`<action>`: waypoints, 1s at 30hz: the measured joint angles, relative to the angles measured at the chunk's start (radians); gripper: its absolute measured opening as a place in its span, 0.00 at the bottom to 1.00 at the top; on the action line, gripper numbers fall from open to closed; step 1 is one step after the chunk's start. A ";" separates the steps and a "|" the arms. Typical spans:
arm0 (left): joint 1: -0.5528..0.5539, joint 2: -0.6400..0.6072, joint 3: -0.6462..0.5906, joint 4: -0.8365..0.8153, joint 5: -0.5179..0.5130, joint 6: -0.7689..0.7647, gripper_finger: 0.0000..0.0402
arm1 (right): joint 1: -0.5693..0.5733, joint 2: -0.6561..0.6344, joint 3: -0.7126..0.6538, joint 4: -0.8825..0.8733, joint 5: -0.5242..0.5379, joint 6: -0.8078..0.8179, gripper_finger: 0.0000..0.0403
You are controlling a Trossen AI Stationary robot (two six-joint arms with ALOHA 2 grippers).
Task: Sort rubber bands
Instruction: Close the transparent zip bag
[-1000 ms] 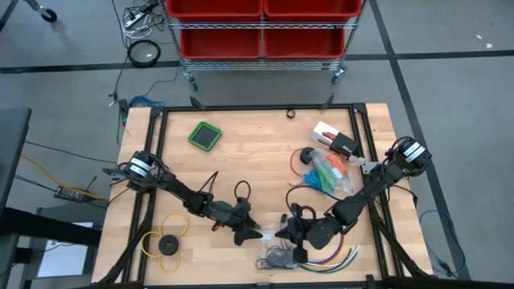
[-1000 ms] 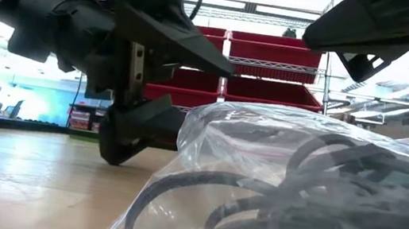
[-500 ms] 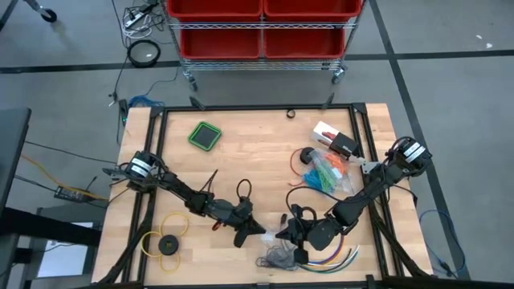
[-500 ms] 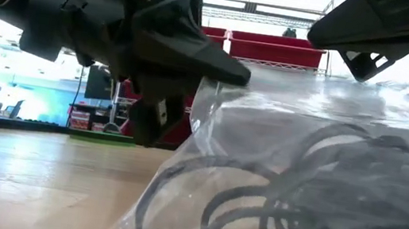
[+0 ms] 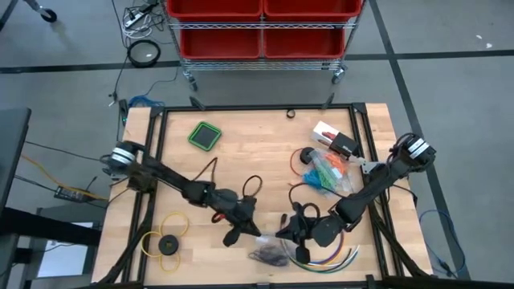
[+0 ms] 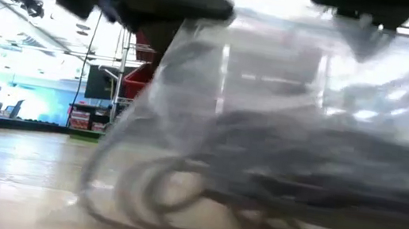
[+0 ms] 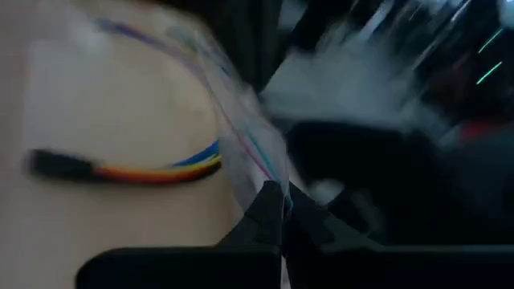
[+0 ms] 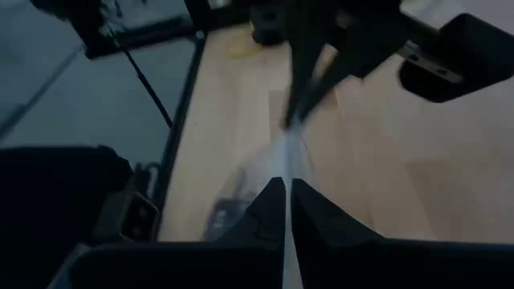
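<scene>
A clear plastic bag (image 5: 271, 256) (image 6: 280, 149) of dark rubber bands (image 6: 178, 191) sits near the table's front edge, between my two grippers. My left gripper (image 5: 253, 233) (image 7: 275, 201) is shut on the bag's upper film from the left. My right gripper (image 5: 283, 234) (image 8: 283, 191) is shut on the same film from the right. A second clear bag (image 5: 325, 172), holding green, blue and orange rubber bands, lies flat on the table at the right. My left gripper pinches the bag's thin upper film (image 7: 265, 172) between its two fingers, coming in nearly level from the table's left. The film is drawn up taut, and the bag's lower part (image 6: 173, 222) with the bands rests on the table. My right gripper pinches the bag's upper film (image 8: 287, 160) between its two fingers, slanting down from the table's right. The film runs taut from its fingertips across to the left gripper's fingers (image 8: 309, 88).
Multicoloured cables (image 5: 337, 257) curve along the front edge, right of the bag. A yellow ring with a black disc (image 5: 165, 241) lies front left. A green square pad (image 5: 206, 135) and a white-and-black box (image 5: 337, 142) sit farther back. Red bins (image 5: 261, 24) stand beyond the table.
My left gripper has shut on the bag's upper film, rolled about its own axis and risen. The bag's top has been drawn up and stretched taut between the two grippers, while its bottom with the bands stays on the table.
</scene>
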 joint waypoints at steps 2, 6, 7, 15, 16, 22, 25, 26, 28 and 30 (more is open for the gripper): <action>0.000 -0.052 0.063 -0.250 -0.036 0.116 0.01 | -0.005 -0.026 0.000 0.007 0.000 -0.013 0.05; -0.011 -0.090 0.226 -0.677 -0.174 0.297 0.00 | -0.025 -0.064 0.000 0.052 -0.006 -0.041 0.10; -0.014 -0.090 0.266 -0.744 -0.199 0.329 0.00 | -0.034 -0.067 0.000 0.061 -0.011 -0.049 0.12; -0.033 -0.090 0.466 -0.976 -0.256 0.498 0.00 | -0.096 -0.067 0.001 0.075 -0.057 -0.071 0.25; -0.037 -0.090 0.485 -0.999 -0.261 0.507 0.00 | -0.101 -0.067 0.004 0.075 -0.058 -0.078 0.26; -0.045 -0.090 0.548 -1.083 -0.308 0.542 0.00 | -0.133 -0.067 0.038 0.043 -0.111 -0.098 0.29; -0.044 -0.090 0.567 -1.083 -0.310 0.547 0.00 | -0.146 -0.067 0.047 0.038 -0.143 -0.097 0.29; -0.044 -0.090 0.570 -1.084 -0.311 0.547 0.01 | -0.149 -0.067 0.050 0.037 -0.153 -0.097 0.29; -0.045 -0.090 0.575 -1.086 -0.323 0.547 0.01 | -0.153 -0.060 0.059 0.038 -0.165 -0.097 0.29; -0.045 -0.090 0.583 -1.085 -0.326 0.547 0.01 | -0.154 -0.058 0.066 0.005 -0.168 -0.097 0.29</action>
